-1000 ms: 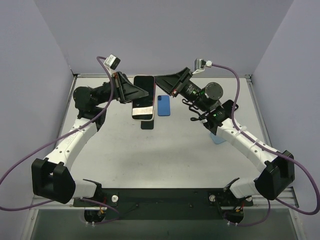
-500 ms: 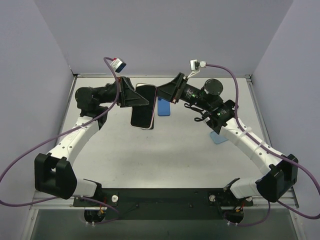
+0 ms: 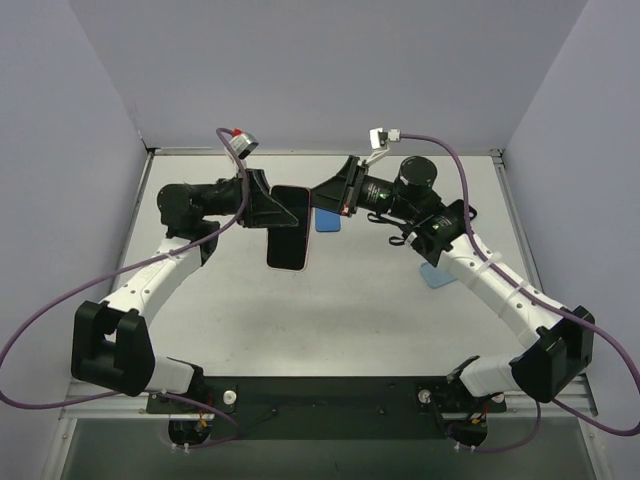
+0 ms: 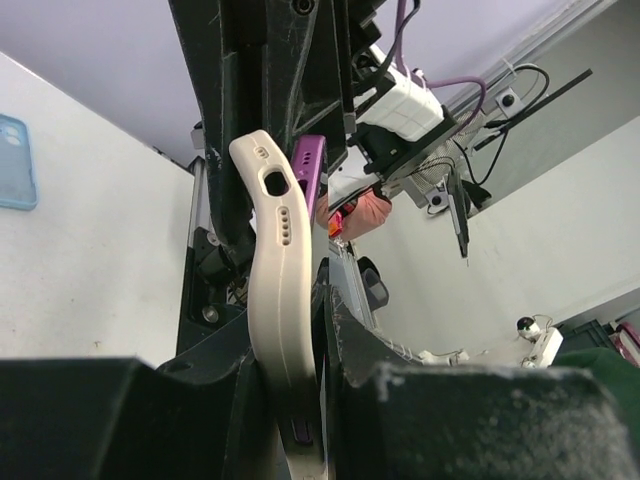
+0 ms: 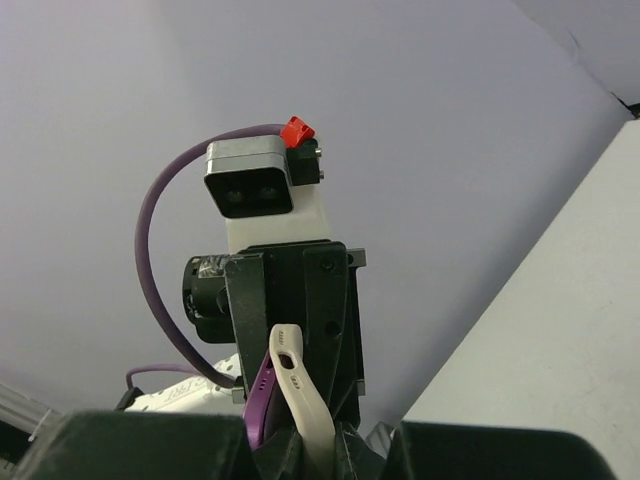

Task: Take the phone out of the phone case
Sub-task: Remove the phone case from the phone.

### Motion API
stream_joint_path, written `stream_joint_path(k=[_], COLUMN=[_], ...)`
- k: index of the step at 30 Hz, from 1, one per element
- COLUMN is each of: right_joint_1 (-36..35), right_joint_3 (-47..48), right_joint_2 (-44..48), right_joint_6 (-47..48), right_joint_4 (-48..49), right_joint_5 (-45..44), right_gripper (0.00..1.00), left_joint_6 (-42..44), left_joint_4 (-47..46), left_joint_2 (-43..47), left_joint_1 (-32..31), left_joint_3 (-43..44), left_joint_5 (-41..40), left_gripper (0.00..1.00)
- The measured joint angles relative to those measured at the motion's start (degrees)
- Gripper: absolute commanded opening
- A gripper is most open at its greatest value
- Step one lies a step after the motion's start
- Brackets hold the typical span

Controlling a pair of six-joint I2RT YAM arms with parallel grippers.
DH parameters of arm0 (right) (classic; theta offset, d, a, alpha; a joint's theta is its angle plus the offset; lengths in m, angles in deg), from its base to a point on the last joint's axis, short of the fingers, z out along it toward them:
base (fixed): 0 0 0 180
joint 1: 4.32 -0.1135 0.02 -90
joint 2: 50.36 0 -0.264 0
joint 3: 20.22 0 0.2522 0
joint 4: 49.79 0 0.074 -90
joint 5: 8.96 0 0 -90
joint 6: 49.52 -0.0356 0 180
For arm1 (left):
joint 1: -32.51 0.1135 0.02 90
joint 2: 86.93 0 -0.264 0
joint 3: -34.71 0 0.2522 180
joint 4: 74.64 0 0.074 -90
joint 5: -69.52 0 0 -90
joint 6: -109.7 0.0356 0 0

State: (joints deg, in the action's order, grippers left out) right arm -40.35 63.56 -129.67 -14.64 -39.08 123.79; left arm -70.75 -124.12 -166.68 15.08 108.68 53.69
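The phone (image 3: 288, 232) sits in a cream case and is held in the air between both arms, its dark screen facing up. My left gripper (image 3: 281, 207) is shut on its upper left edge. My right gripper (image 3: 321, 194) is shut on its upper right corner. In the left wrist view the cream case (image 4: 280, 290) runs edge-on between my left gripper's (image 4: 300, 400) fingers. The purple phone edge (image 4: 309, 165) stands slightly off the case at the far end. In the right wrist view the case (image 5: 305, 400) and the purple phone (image 5: 259, 402) run into my right gripper (image 5: 315, 445).
A dark blue case (image 3: 330, 219) lies on the table behind the held phone. A light blue case (image 3: 438, 276) lies under the right forearm and also shows in the left wrist view (image 4: 15, 160). Grey walls stand on three sides.
Both grippers have rolled and carried the phone toward the near side. Its screen has turned from pale glare to dark.
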Motion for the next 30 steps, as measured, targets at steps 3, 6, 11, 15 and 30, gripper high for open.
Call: stream_joint_path(k=[3, 6, 11, 15, 30], right_joint_1=[0.1, 0.9, 1.6, 1.6, 1.4], right_joint_3=[-1.0, -3.0, -5.0, -5.4, 8.9], right_joint_2=[-0.1, -0.2, -1.8, -3.9, -13.6], right_joint_6=[0.4, 0.3, 0.4, 1.7, 16.5], right_joint_4=[-2.7, -4.6, -10.6, -17.6, -52.1], right_joint_5=[-1.1, -2.6, -7.6, -11.3, -27.3], right_gripper=[0.00, 0.00, 0.00, 0.00, 0.00], left_joint_6=[1.2, 1.9, 6.8, 14.3, 37.6], left_joint_4=[0.5, 1.6, 9.2, 22.7, 49.2], left_joint_2=[-0.1, -1.6, -3.8, -3.8, -1.7], left_joint_1=[0.0, -0.2, -1.2, -2.7, -3.5], left_joint_3=[-3.0, -5.6, -9.2, -10.8, -15.6], left_joint_5=[-0.6, -1.5, -7.9, -13.0, -25.8], left_gripper=[0.19, 0.48, 0.74, 0.91, 0.95])
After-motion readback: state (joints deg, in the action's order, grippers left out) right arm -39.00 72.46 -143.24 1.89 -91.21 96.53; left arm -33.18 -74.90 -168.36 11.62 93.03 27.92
